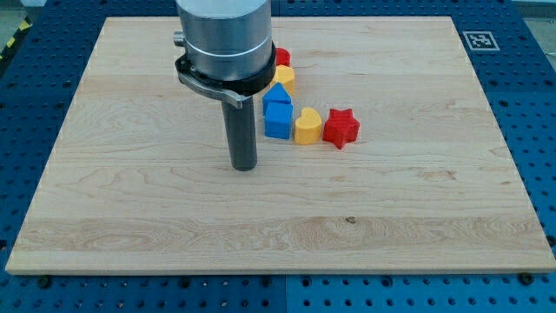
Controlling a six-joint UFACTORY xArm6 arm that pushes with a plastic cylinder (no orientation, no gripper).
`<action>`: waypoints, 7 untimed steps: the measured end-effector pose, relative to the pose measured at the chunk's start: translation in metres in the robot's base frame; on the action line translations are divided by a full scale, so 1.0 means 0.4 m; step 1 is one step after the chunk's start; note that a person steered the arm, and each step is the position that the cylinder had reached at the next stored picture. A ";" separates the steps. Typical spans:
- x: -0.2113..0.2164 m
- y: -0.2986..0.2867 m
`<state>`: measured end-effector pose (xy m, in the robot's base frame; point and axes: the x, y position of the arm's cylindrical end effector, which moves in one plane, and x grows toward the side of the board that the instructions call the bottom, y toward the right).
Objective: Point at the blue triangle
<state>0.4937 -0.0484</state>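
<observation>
My tip (244,166) rests on the wooden board (130,217), just left of and slightly below a cluster of blocks. A blue triangle (276,95) sits at the arm's right edge, partly hidden by a blue cube. Directly below it is that blue cube (278,121), closest to my tip, about a block's width to its right. A yellow heart (307,127) touches the cube's right side, and a red star (340,128) sits right of the heart. A yellow block (285,76) and a red block (282,57) lie above the triangle, partly hidden behind the arm.
The arm's grey cylinder (224,39) covers the board's top centre and may hide other blocks. A fiducial marker (477,40) sits at the top right corner. Blue perforated table (539,130) surrounds the board.
</observation>
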 end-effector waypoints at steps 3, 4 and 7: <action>0.042 0.016; 0.046 0.107; 0.074 0.488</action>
<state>0.5232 0.1467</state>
